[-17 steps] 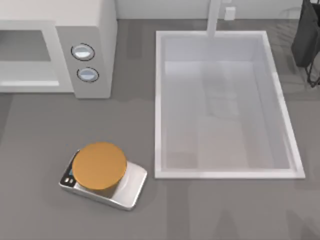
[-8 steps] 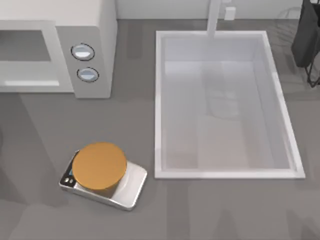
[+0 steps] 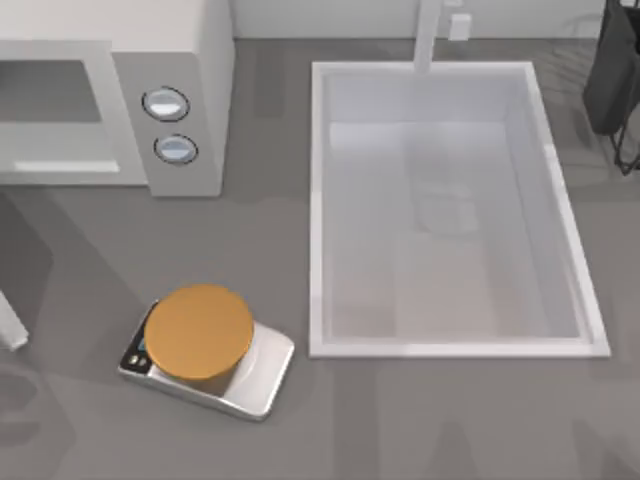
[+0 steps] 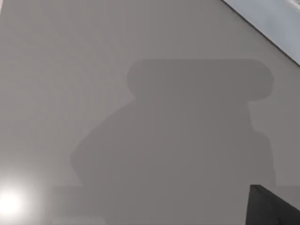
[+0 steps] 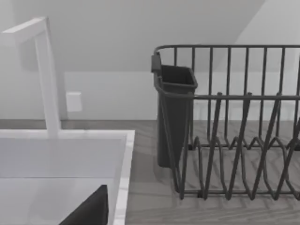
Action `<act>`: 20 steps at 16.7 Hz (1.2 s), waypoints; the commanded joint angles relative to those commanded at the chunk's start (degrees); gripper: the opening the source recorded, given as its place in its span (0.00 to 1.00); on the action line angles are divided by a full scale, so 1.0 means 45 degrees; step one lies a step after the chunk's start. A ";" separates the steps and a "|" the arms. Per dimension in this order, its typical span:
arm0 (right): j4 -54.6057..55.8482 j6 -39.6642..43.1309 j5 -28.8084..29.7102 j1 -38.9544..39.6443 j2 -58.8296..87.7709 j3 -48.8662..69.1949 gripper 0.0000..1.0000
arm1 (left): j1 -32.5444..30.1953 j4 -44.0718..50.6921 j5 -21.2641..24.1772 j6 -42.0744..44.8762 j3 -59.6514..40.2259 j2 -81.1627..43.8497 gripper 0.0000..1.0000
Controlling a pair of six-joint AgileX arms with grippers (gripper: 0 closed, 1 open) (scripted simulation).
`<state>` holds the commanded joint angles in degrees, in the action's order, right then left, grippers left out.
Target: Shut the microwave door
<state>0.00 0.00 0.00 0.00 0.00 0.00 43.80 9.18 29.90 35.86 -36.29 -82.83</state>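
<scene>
Grey counter holds microwave [image 3: 115, 95], scale [image 3: 205, 350] and sink [image 3: 450, 345].

A matte grey surface [image 3: 420, 420] spreads across the top view. A white rectangular sink [image 3: 318, 200] is sunk into it from centre toward three o'clock, with a white faucet [image 3: 428, 35] rising at twelve o'clock before a pale wall [image 5: 117, 28]. A dark wire dish rack [image 5: 234, 126] with a cutlery cup [image 5: 174, 117] stands at two o'clock. Soft shadows [image 3: 25, 255] fall at nine o'clock.
</scene>
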 joint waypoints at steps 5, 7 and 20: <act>0.0000 0.0000 0.0000 0.0000 0.0000 0.0000 1.00 | -0.2316 -0.0775 -0.1317 -0.2156 0.2067 0.2364 0.00; 0.0000 0.0000 0.0000 0.0000 0.0000 0.0000 1.00 | -0.2406 -0.0816 -0.1386 -0.2244 0.2152 0.2453 0.00; 0.0000 0.0000 0.0000 0.0000 0.0000 0.0000 1.00 | -0.8092 -0.1005 -0.5068 -0.6490 0.3459 0.4534 0.00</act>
<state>0.00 0.00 0.00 0.00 0.00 0.00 7.39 4.66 7.10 6.66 -20.73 -62.42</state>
